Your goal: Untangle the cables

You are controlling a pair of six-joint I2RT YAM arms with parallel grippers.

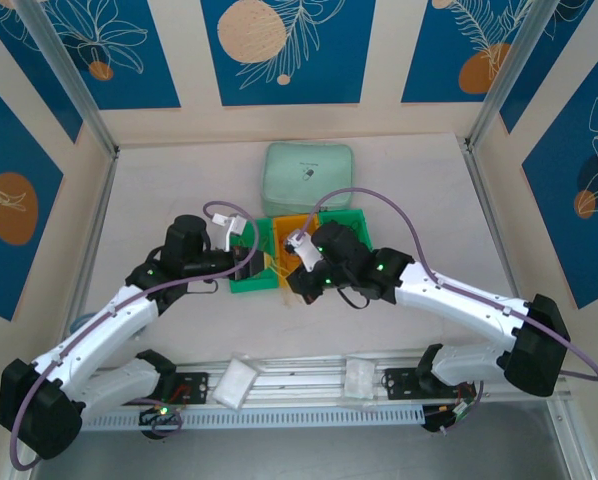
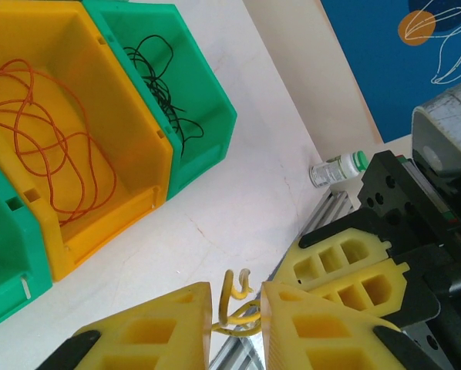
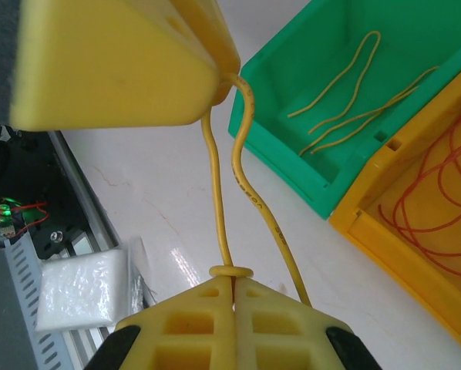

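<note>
Right pincer (image 3: 234,284) clamps the yellow cable (image 3: 255,206), whose strands reach into the slightly parted left pincer (image 2: 236,291).

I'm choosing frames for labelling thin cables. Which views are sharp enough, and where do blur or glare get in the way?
Top external: evenly lit and sharp, but too distant to trace anything thin near the bins. Left wrist: orange cable and black cable crisp; close jaws slightly soft. Right wrist: yellow cable sharp, upper jaw soft, pale glare on the table.
</note>
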